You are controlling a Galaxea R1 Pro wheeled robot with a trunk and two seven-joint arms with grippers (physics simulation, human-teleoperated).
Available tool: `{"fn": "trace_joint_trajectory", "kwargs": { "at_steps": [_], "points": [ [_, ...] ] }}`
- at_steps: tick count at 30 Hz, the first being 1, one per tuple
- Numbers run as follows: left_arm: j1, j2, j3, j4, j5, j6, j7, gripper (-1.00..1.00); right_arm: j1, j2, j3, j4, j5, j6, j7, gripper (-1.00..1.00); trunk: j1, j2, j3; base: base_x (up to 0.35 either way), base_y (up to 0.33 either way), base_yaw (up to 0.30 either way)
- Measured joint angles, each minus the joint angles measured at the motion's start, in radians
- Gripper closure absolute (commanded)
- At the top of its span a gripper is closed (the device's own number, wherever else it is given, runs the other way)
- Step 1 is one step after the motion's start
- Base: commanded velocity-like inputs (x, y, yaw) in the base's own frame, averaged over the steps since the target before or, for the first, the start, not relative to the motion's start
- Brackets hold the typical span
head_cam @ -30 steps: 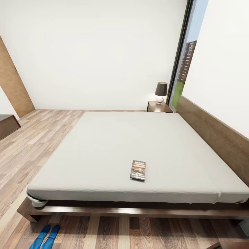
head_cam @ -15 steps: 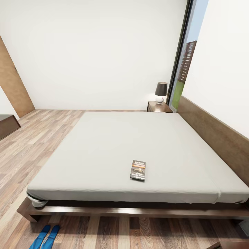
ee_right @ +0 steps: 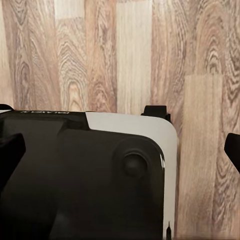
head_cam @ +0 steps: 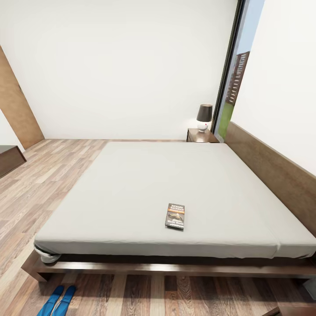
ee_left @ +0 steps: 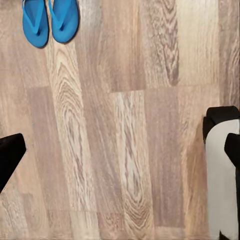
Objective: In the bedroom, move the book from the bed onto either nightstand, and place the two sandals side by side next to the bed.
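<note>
Position overview, read from the left of the head view to the right.

1. The two sandals (head_cam: pixel 56 300) lie side by side on the wood-plank floor (head_cam: pixel 26 197), just off the bed's near left corner. In the left wrist view the sandals (ee_left: pixel 50 20) sit well beyond the left gripper (ee_left: pixel 120 150), whose dark fingertips stand wide apart at the two edges of that picture with nothing between them: released.

2. The bed (head_cam: pixel 166 267) spans the middle of the head view, its long near rail facing the robot. The book (head_cam: pixel 175 216) lies flat on the pale mattress, close to the near edge and slightly right of the mattress's centre. Its long axis runs away from the robot, nearly square to the near rail (title end farther off).

3. The nightstand (head_cam: pixel 201 135) stands at the far right corner of the bed, beside the headboard, carrying a lamp (head_cam: pixel 204 116). It is well apart from the book.

4. The right gripper (ee_right: pixel 120 145) hangs over the robot's own base (ee_right: pixel 100 175) and floor, fingertips spread to the picture's edges: released, empty.

Judgement: the book lies forward and up from both grippers, which point at the floor. Being right of centre, it favours the right arm. A reach across the near rail, jaws closing across the short axis, appears to suit.
</note>
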Motion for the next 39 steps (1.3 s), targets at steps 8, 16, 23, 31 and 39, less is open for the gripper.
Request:
{"fn": "trace_joint_trajectory", "kwargs": {
  "at_steps": [8,16,23,31,39],
  "points": [
    [0.032,0.120,0.004,0.014,0.092,-0.015,0.053,-1.00,0.000,0.002,0.000,0.008,0.001,-0.018,-0.001,-1.00,0.000,0.000,0.000,0.000,0.000,0.000],
    [0.044,0.379,0.014,0.022,0.427,-0.025,0.114,-1.00,0.000,0.002,0.000,0.017,0.001,-0.024,-0.003,-1.00,0.000,0.000,0.000,0.000,0.000,0.000],
    [0.046,0.556,0.015,0.023,0.657,-0.027,0.193,-1.00,0.000,0.002,0.000,0.018,0.001,-0.024,-0.015,-1.00,0.000,0.000,0.000,0.000,0.000,0.000],
    [0.044,0.742,0.027,0.018,0.821,-0.031,0.336,-1.00,0.000,0.005,0.007,0.018,0.002,-0.025,-0.070,-1.00,0.000,0.000,0.000,0.000,0.000,0.000],
    [0.028,0.889,0.055,-0.047,0.871,-0.037,0.372,-1.00,-0.001,0.007,0.011,0.019,0.003,-0.026,-0.084,-1.00,0.000,0.000,0.000,0.000,0.000,0.000]
  ]
}}
